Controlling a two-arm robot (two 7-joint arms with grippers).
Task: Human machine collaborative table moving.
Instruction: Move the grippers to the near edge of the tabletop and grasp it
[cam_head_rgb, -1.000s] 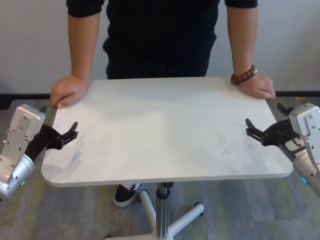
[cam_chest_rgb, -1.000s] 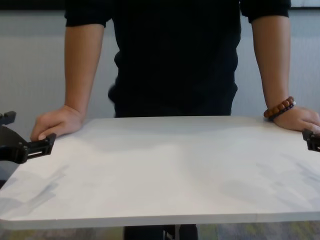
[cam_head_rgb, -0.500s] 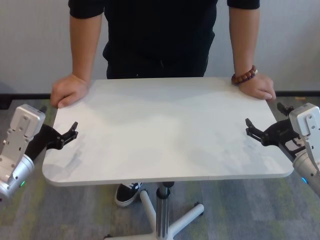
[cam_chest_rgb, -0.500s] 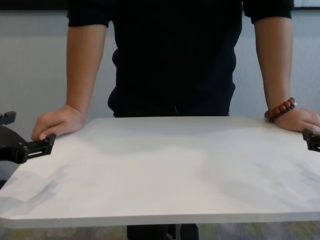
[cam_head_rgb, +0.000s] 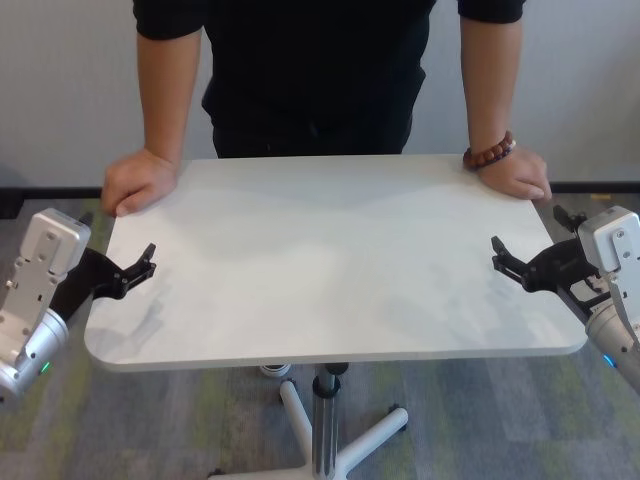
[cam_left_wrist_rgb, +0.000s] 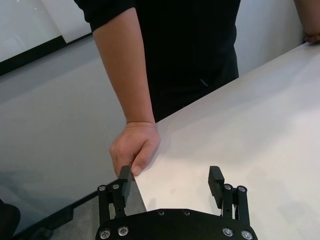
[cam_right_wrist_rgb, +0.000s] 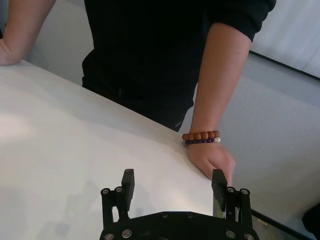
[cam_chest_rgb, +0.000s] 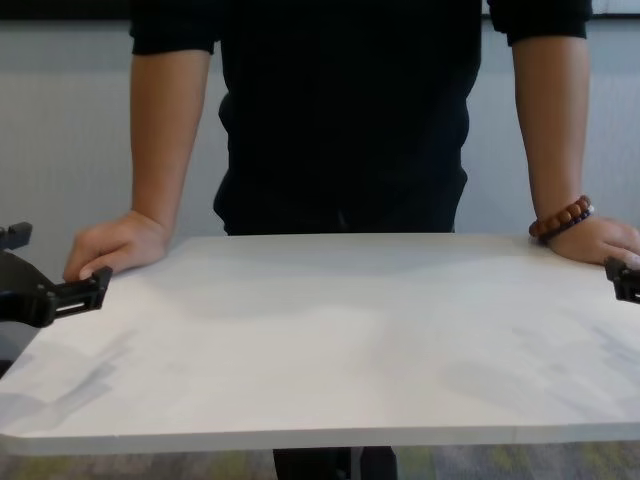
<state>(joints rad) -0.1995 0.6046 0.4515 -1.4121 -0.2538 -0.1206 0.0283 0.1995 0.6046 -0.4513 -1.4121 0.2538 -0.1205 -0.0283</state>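
Here, table (cam_head_rgb: 330, 260) apparently bare.

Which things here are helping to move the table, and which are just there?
Part of the job:
- table
- human, both hands gripping its far corners
- left gripper, open at the table's left edge
- right gripper, open at the right edge

Just there:
- beaded bracelet on the person's wrist
- carpet floor
- wall behind
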